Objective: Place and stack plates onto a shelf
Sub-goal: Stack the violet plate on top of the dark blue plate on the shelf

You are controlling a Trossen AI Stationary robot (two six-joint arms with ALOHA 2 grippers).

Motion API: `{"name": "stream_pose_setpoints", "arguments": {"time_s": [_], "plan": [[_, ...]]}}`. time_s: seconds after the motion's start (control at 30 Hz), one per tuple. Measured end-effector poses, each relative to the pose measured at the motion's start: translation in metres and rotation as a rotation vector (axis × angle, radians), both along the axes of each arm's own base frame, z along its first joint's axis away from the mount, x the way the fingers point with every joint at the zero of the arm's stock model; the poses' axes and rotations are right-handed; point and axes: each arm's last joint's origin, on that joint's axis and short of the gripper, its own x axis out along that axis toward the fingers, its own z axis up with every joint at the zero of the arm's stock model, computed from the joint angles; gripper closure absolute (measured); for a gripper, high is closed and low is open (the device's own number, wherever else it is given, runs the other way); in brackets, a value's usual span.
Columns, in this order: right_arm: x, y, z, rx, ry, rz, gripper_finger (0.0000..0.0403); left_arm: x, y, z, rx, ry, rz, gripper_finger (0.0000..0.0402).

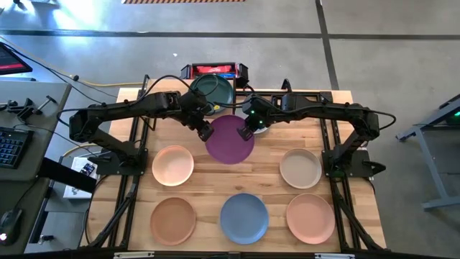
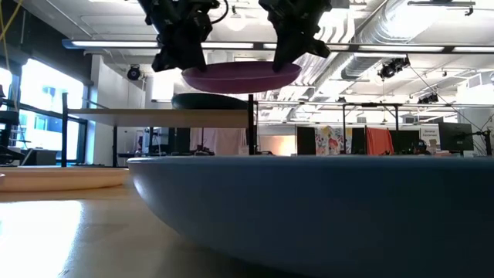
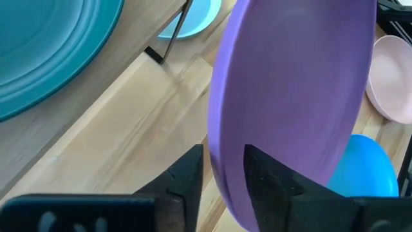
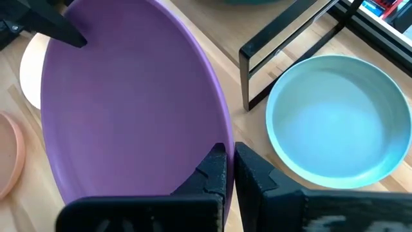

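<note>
Nearest in the low view, blue plate on the tabletop. Beyond it, purple plate held aloft, roughly level, face up, in front of the shelf. Left gripper is closing on its left rim; right gripper pinches its right rim. Farthest, dark teal plate flat on the shelf.

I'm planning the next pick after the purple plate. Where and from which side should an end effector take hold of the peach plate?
Probably by its rim. The peach plate lies flat and upright on the table, so only the shallow raised edge gives the fingers something to pinch: one inside, one outside. It sits on the left arm's side, apart from the terracotta plate, so coming down from above on its left edge looks easiest.
</note>
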Motion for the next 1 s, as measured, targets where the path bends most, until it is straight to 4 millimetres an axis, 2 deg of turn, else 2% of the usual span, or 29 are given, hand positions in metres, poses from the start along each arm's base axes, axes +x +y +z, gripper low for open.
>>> {"name": "stream_pose_setpoints", "arguments": {"time_s": [0.2, 0.27, 0.57, 0.8, 1.0], "plan": [[0.0, 0.0, 0.0, 0.002, 0.0, 0.001, 0.0403, 0.0, 0.0, 0.0, 0.016, 0.006, -0.001, 0.0382], [0.0, 0.001, 0.0, 0.004, -0.001, 0.001, 0.0403, -0.001, 0.001, 0.0, 0.023, 0.01, 0.005, 0.0393], [0.0, 0.001, 0.0, 0.001, -0.001, 0.013, 0.039, 0.0, 0.001, 0.0, 0.033, 0.005, -0.008, 0.0394], [0.003, 0.005, 0.001, -0.017, -0.017, 0.035, 0.0322, 0.0, 0.001, 0.0, 0.028, -0.001, -0.022, 0.0396], [-0.002, 0.0, 0.009, -0.023, -0.022, 0.023, 0.028, -0.004, 0.012, 0.001, 0.015, -0.006, 0.016, 0.0396]]}}
